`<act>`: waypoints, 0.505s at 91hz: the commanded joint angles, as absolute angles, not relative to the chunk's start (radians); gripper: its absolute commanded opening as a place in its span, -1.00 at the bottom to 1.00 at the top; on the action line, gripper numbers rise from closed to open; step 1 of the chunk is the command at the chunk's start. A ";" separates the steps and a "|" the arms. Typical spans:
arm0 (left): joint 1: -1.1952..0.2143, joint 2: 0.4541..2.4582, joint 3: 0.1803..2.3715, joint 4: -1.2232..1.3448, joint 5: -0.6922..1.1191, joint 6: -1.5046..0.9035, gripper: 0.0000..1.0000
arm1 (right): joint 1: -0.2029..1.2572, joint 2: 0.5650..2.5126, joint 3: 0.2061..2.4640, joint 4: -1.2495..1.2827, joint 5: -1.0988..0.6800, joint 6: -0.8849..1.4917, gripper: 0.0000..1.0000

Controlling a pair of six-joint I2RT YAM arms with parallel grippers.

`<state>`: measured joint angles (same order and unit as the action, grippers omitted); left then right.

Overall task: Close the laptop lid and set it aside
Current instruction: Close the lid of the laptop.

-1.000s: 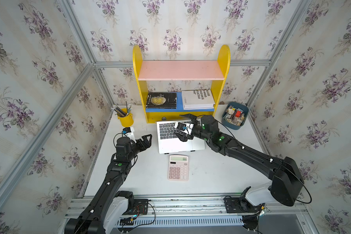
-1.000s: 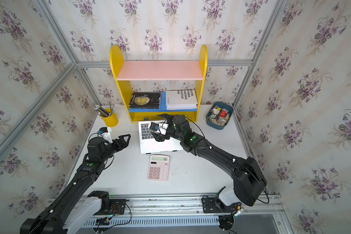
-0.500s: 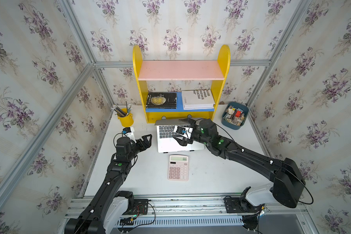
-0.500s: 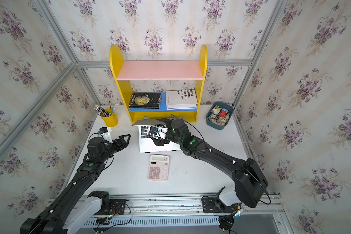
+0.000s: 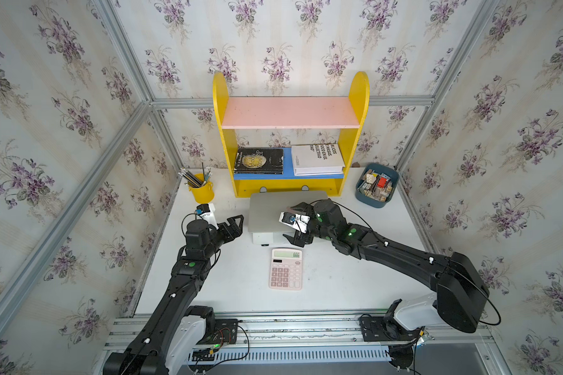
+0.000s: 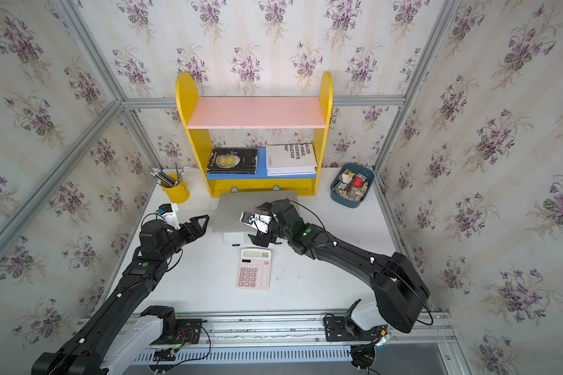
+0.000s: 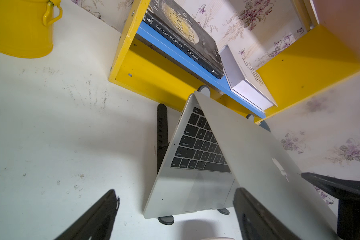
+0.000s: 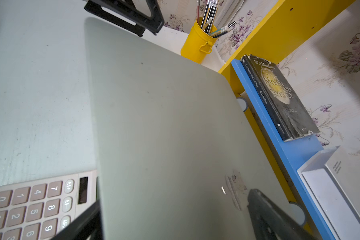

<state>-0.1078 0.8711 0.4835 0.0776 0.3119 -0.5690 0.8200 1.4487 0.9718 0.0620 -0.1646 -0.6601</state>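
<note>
The silver laptop (image 7: 195, 187) rests on a black stand in front of the yellow shelf. Its keyboard (image 7: 200, 143) still shows under the laptop lid (image 5: 267, 211) (image 7: 258, 158), which leans low over the base at an angle. My right gripper (image 5: 298, 224) (image 6: 260, 224) is open over the lid's outer face (image 8: 164, 135). One of its fingers (image 8: 268, 216) lies by the apple logo and the other hangs past the lid's front edge. My left gripper (image 5: 236, 225) (image 7: 175, 220) is open just left of the laptop, apart from it, holding nothing.
A pink calculator (image 5: 286, 268) lies just in front of the laptop. The yellow shelf (image 5: 290, 190) with two books stands right behind it. A yellow pencil cup (image 5: 202, 191) is at the back left and a blue bin (image 5: 377, 185) of small items at the back right.
The lid has swung down from upright to low over the keyboard, and my right gripper has come forward and down with it. The left arm has not moved.
</note>
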 commanded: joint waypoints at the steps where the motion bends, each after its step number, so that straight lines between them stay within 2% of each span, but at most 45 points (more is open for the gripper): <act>1: -0.107 0.869 0.485 0.091 0.317 -0.568 0.81 | 0.825 1.447 0.965 0.030 -0.146 -0.640 1.00; 46: -0.108 0.863 0.482 0.086 0.317 -0.568 0.80 | 0.849 1.415 0.949 0.026 -0.162 -0.619 1.00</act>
